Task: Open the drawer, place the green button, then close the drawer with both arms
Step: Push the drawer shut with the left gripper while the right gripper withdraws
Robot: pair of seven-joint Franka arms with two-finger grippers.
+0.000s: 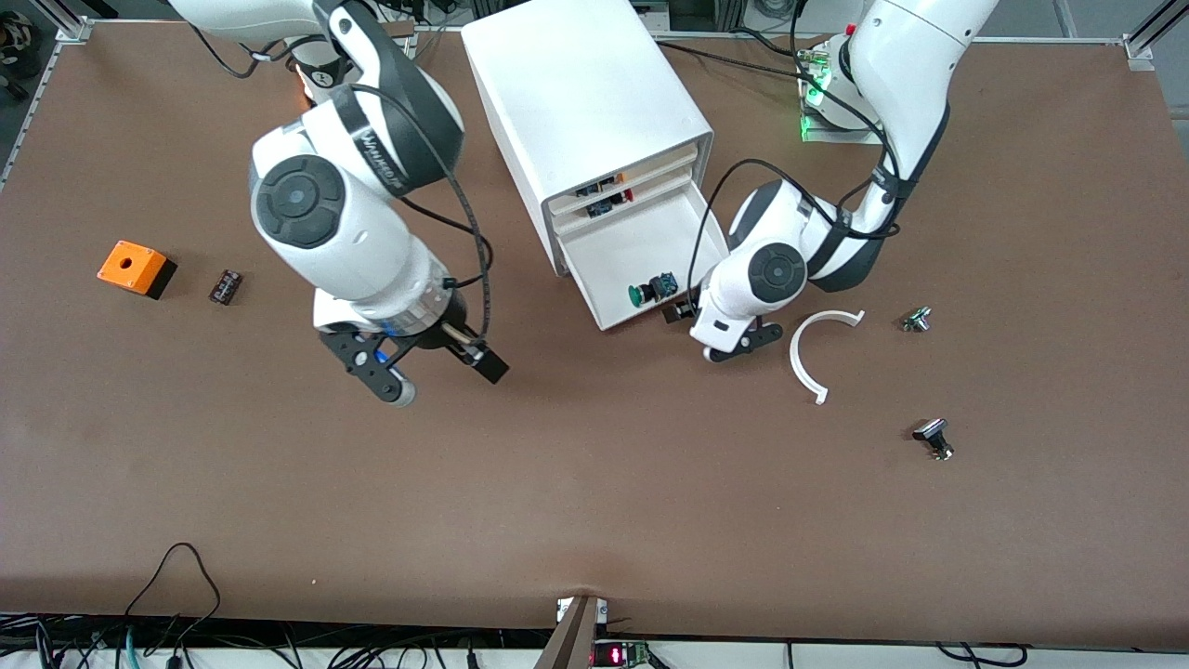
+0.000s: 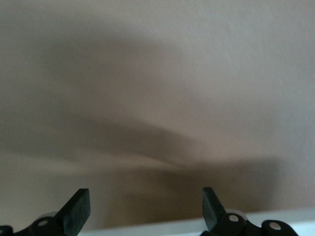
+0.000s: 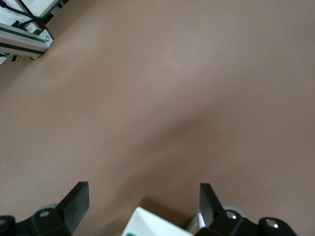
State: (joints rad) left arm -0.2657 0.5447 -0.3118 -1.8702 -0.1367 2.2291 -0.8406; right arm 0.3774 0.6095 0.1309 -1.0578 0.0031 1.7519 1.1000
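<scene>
The white cabinet (image 1: 585, 93) stands near the robots' bases. Its third drawer (image 1: 641, 246) is pulled out toward the front camera. The green-capped button (image 1: 644, 294) lies in the drawer near its front lip. My left gripper (image 1: 723, 327) is open and empty, low at the drawer's front corner toward the left arm's end. In the left wrist view (image 2: 145, 209) it shows blurred brown table and a white strip (image 2: 167, 227). My right gripper (image 1: 432, 372) is open and empty over bare table, off the drawer toward the right arm's end. In the right wrist view (image 3: 142, 206) a white corner (image 3: 152, 223) shows between its fingertips.
Two upper drawers (image 1: 604, 200) show black-and-red parts. An orange box (image 1: 136, 268) and a small dark part (image 1: 226, 286) lie toward the right arm's end. A white curved piece (image 1: 804, 377), a small silver part (image 1: 917, 320) and a black-and-silver switch (image 1: 934, 439) lie toward the left arm's end.
</scene>
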